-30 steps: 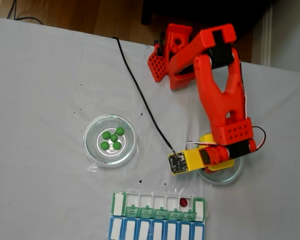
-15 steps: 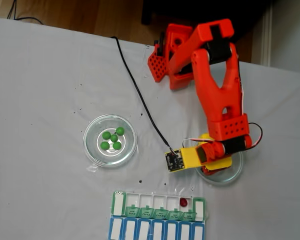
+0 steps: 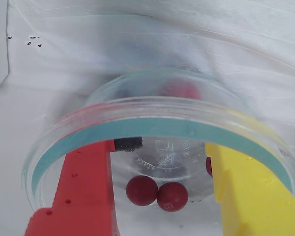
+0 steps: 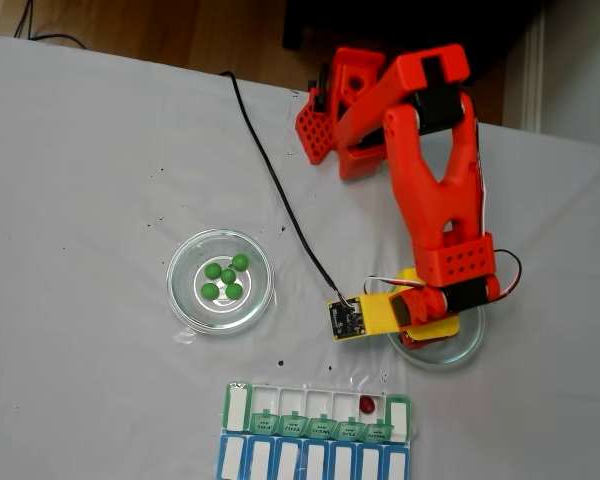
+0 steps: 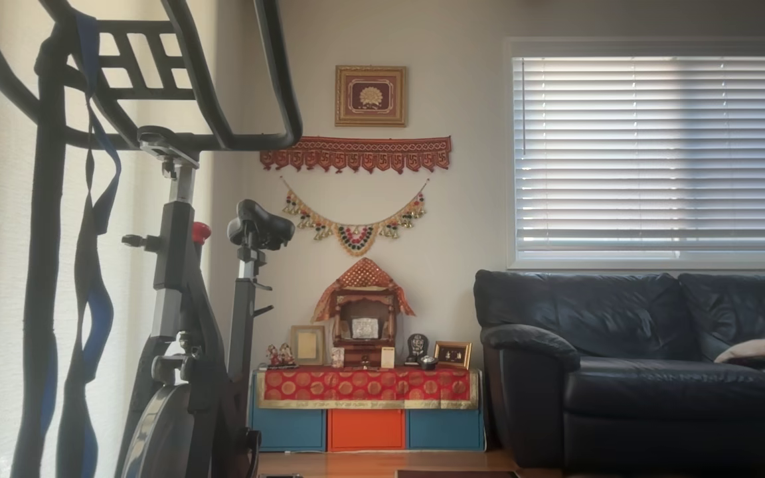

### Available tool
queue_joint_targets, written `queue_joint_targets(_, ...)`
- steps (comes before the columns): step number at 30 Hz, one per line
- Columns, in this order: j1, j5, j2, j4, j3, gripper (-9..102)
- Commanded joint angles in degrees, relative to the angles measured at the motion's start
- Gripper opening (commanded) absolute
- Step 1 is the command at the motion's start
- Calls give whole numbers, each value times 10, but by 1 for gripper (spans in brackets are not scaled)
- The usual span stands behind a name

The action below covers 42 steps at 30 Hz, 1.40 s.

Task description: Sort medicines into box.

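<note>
Wrist view is showing my gripper (image 3: 160, 196) spread wide inside the glass dish (image 3: 137, 125), the red finger (image 3: 83, 191) on the left and the yellow finger (image 3: 255, 196) on the right, nothing pinched between them. Two dark red balls (image 3: 157, 192) are lying side by side, touching, in the gap between my fingers, and the edge of a third red ball (image 3: 208, 166) is peeking out from behind the yellow finger. A blurred red shape at the far wall of the dish may be another ball; I cannot tell.

I am judging the step as picking one red ball. To do it well I am wanting to center on a single ball, not the touching pair, since closing on both would likely squirt one out. I should be lowering until the tips are just above the glass floor, then closing slowly, because a glossy round ball on glass will roll at the slightest nudge.

Fixed view is placing this dish (image 4: 460, 345) near the table's right edge, under my arm (image 4: 435, 180). The pill organizer (image 4: 320, 410) is sitting at the table's bottom edge with one red ball (image 4: 366, 405) already in an open compartment. Five green balls (image 4: 225, 278) are waiting in another glass dish (image 4: 185, 300) toward the table's middle.
</note>
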Motion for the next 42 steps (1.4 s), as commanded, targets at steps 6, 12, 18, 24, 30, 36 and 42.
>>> queue_joint_targets(6,33,8,43,-3,1,22)
queue_joint_targets(12,31,4,57,-3,8,21)
queue_joint_targets(18,25,0,73,-3,18,19)
queue_joint_targets(24,25,-6,77,-3,22,19)
queue_joint_targets(30,25,-10,77,-3,24,19)
queue_joint_targets(36,25,-12,76,-7,28,18)
queue_joint_targets(42,24,-15,77,-11,32,18)
